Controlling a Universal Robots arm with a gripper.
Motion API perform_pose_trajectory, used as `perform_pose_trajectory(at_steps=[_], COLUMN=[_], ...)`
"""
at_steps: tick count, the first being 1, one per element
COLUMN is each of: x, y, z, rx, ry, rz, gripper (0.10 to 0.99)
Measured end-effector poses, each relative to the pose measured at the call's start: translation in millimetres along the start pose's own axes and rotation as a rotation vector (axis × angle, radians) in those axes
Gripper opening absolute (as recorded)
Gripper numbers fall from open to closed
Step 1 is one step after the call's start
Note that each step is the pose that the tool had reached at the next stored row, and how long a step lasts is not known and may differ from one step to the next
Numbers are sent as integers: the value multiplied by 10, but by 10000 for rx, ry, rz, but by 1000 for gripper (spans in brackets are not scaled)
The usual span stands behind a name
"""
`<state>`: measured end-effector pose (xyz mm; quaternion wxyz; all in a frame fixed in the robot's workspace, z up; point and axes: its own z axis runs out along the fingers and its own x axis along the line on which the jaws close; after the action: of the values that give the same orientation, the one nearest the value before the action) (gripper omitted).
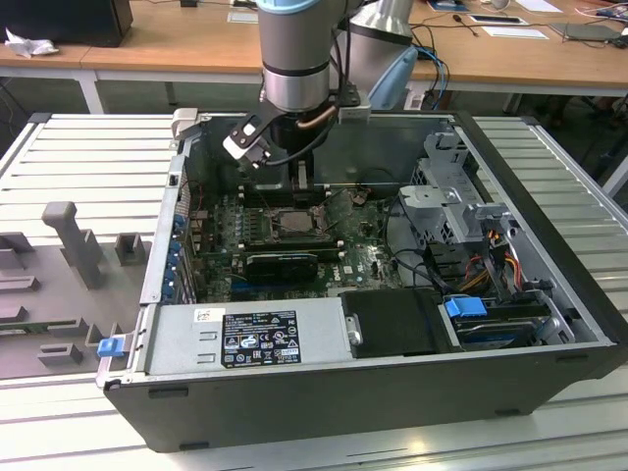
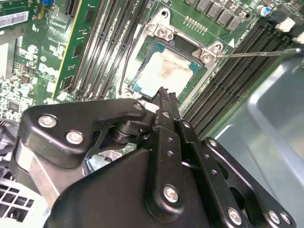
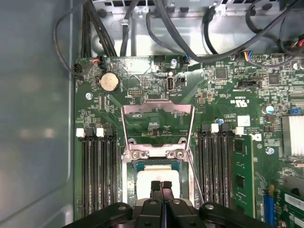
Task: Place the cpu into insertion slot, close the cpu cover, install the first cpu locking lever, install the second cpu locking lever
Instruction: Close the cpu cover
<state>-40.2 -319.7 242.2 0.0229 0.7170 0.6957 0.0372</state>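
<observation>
**Chip's in, lid's up**

The cpu (image 3: 156, 176) lies flat in the insertion slot (image 3: 134, 165) on the green board (image 3: 152, 76). The gripper (image 3: 160, 186) hangs right over the cpu's edge w/ fingers squeezed together, nothing btwn them. The cpu cover (image 3: 156, 106) is flipped open, off the cpu.

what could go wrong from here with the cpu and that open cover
1. The shut gripper sits right over the cpu. Pushing down could skew the chip in the insertion slot.
2. The cpu cover stands open and a thin metal lever juts out beside the socket. The gripper's wide linkage might snag either.
</observation>
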Motion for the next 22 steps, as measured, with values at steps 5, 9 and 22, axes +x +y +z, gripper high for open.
perform_pose_trajectory(at_steps=[5, 9, 22], x=[3, 5, 11], y=[31, 106, 266], z=[-82, -87, -159], rx=[1, 14, 27], ry=[4, 0, 1], rz=[0, 0, 0], gripper=[106, 106, 106])
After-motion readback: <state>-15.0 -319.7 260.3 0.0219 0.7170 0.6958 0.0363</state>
